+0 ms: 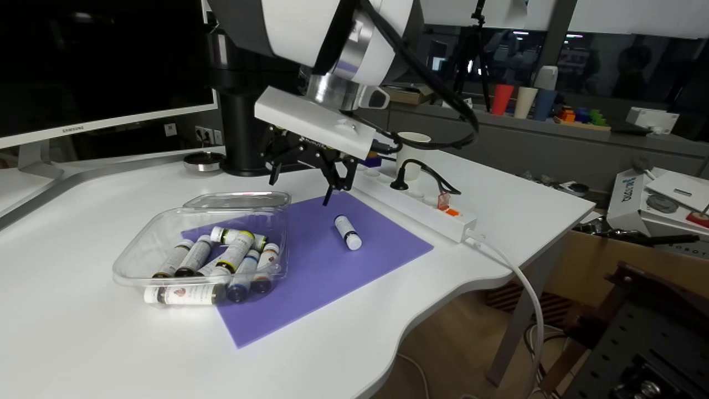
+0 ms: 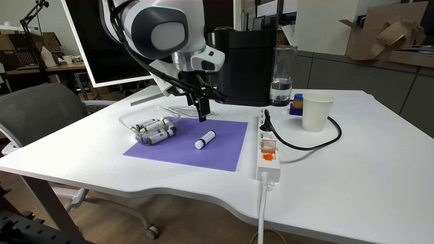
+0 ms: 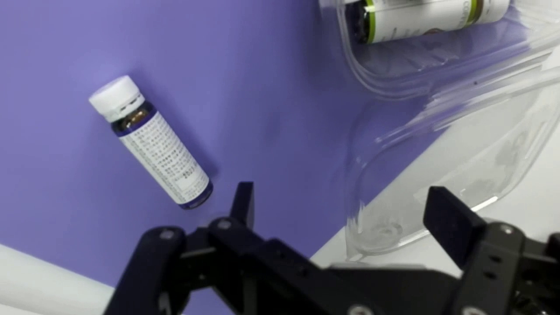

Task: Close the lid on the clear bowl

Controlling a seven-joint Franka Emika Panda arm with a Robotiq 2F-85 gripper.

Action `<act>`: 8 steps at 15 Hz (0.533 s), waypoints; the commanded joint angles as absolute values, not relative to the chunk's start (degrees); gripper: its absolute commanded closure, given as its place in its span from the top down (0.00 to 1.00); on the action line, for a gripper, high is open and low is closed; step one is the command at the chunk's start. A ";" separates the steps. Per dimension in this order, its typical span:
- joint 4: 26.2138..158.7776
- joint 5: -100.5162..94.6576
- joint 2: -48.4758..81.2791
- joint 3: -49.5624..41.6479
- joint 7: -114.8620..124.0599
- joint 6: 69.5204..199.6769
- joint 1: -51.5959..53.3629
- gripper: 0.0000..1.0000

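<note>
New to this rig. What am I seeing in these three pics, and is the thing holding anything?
The machine is a single robot arm ending in a black two-finger gripper. Two pictures come from cameras standing outside the robot; the third comes from a camera on its wrist, looking down past the jaws. On the white table lie a purple mat and a clear bowl, partly on the mat, with small bottles inside. Its lid is open beside it; I can't tell whether the two are joined. One loose bottle lies on the mat. A power strip and a white cup are nearby. Nothing is held: the jaws stand apart. The job, closing the lid, isn't done yet.
</note>
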State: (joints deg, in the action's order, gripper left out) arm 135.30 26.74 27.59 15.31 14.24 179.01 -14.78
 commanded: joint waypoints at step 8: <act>133.43 27.50 33.58 25.31 11.36 179.47 -24.60 1.00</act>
State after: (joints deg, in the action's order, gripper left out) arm 134.78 27.09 31.42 22.64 12.75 179.34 -21.42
